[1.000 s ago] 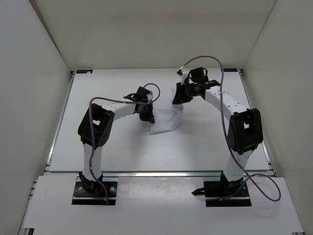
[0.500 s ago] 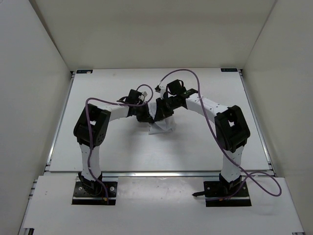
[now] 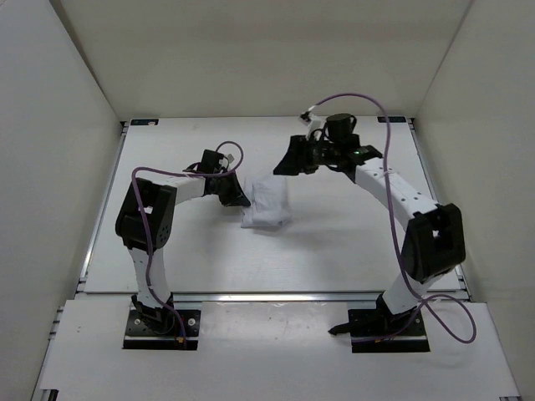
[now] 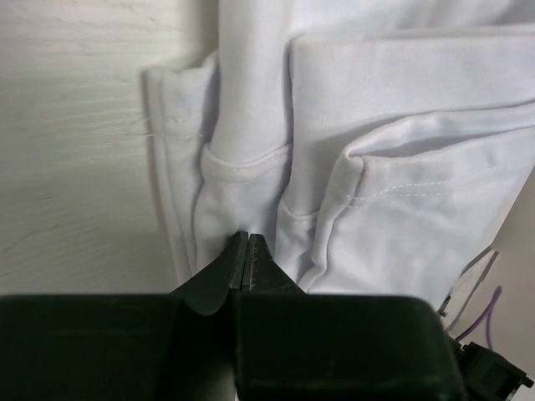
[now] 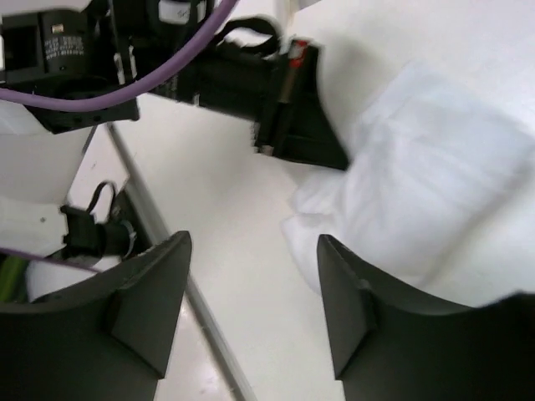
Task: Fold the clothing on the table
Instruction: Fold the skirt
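Okay, I see the thin white wrinkled fabric garment bunched mid-way on the flat matte white rectangular tabletop. My left claw is pinched tight on its left hem. My right claw hangs spread wide, empty, just beyond its far corner. A purple cable loops over the right arm, and plain white walls box it all in.

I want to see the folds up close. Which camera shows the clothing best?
The left wrist view: the clothing fills it, seams and layers sharp. The top view shows it whole but tiny; the right wrist view shows it blurred.
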Action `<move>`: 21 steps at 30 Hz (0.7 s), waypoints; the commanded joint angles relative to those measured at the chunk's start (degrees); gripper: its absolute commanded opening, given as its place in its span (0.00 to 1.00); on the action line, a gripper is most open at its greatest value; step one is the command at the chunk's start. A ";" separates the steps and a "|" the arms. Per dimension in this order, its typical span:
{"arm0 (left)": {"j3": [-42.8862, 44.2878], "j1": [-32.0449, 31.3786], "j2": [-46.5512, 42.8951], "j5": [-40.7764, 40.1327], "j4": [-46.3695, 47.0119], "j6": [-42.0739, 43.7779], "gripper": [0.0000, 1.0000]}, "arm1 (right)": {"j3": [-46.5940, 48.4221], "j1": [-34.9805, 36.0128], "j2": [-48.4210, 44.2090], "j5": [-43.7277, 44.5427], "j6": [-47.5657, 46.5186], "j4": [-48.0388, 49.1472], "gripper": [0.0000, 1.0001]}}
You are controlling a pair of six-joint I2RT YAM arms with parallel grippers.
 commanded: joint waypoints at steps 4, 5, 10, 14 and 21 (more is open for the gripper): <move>0.15 1.51 -6.77 1.34 -1.53 0.05 0.07 | -6.89 -3.29 -1.68 8.10 -5.30 -3.07 0.46; -0.46 1.52 -7.04 1.60 -1.62 -0.04 0.07 | -7.25 -2.25 -1.06 9.42 -6.18 -3.52 0.47; -3.45 2.39 -10.20 2.13 0.57 -1.45 0.28 | -7.69 4.34 0.96 15.57 -9.27 -4.41 0.66; -5.65 2.74 -9.33 5.80 5.57 -3.64 0.49 | -5.76 4.45 3.95 13.22 -8.48 -3.35 0.62; -9.61 1.78 -5.64 10.30 20.26 -9.97 0.70 | -2.69 1.90 7.38 14.00 -10.32 -5.90 0.42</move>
